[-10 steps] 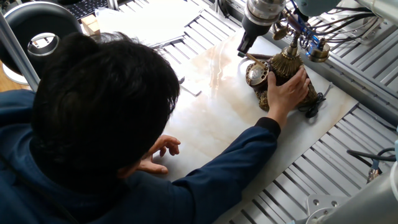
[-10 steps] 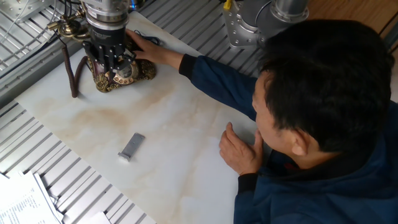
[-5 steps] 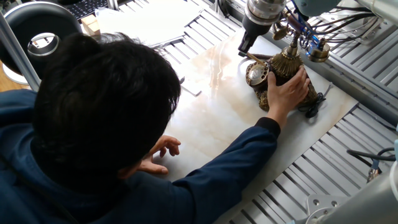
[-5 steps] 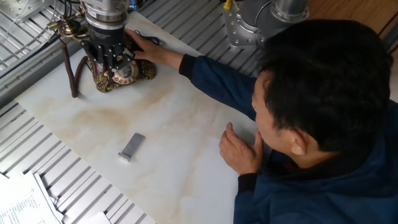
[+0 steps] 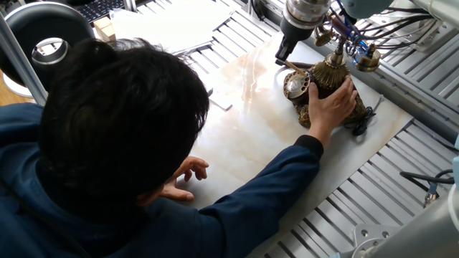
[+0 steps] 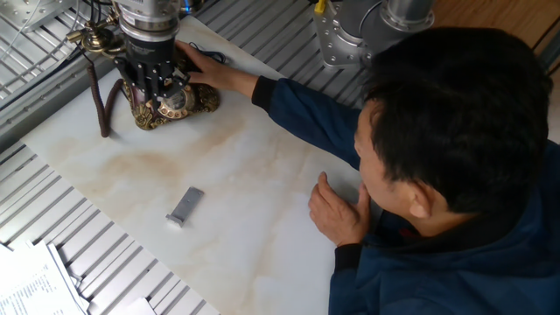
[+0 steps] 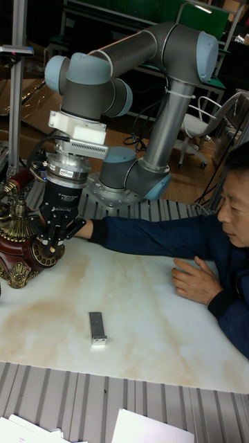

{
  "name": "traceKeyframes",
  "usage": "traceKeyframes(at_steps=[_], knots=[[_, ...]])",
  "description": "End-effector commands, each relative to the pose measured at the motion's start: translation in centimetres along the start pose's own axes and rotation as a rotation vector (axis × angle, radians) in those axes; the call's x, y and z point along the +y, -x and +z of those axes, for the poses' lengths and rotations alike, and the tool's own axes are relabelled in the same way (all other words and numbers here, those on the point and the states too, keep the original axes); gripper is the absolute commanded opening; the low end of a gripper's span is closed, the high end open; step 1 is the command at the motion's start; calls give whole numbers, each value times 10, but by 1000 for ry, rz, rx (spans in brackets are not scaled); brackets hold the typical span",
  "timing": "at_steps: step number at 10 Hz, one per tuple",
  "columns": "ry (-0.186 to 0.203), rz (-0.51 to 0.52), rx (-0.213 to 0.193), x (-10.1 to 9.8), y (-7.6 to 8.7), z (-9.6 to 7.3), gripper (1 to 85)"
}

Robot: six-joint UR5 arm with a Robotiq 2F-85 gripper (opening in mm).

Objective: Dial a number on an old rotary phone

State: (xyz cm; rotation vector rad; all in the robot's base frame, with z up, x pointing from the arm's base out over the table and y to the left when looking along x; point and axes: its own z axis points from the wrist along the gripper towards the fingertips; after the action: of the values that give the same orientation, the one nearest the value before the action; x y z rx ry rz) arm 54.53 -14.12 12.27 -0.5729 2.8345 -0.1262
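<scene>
At the bench's far corner my gripper (image 6: 164,85), closed, sits on the rotary phone's (image 6: 166,101) dial (image 5: 295,84), mid-dialling; rotation follows.

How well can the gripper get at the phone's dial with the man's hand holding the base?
Probably yes: the gripper is already at the dial, and the man's hand grips the phone's far side, off the dial face.

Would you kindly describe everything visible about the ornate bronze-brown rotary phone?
The ornate bronze-brown rotary phone stands upright near the far edge of the marble-look tabletop. Its embossed base carries a round coppery dial, tilted upward. The gripper hangs over the dial; contact is unclear. A person's hand steadies the base. A dark cord trails beside it.
</scene>
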Motion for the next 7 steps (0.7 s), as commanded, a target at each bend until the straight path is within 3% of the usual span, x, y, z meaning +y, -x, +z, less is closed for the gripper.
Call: traceKeyframes(at_steps=[1, 4, 7], knots=[[3, 0, -22, 3, 1, -2, 20], [-22, -69, -39, 2, -1, -7, 20], [-7, -104, -79, 13, 3, 0, 20]])
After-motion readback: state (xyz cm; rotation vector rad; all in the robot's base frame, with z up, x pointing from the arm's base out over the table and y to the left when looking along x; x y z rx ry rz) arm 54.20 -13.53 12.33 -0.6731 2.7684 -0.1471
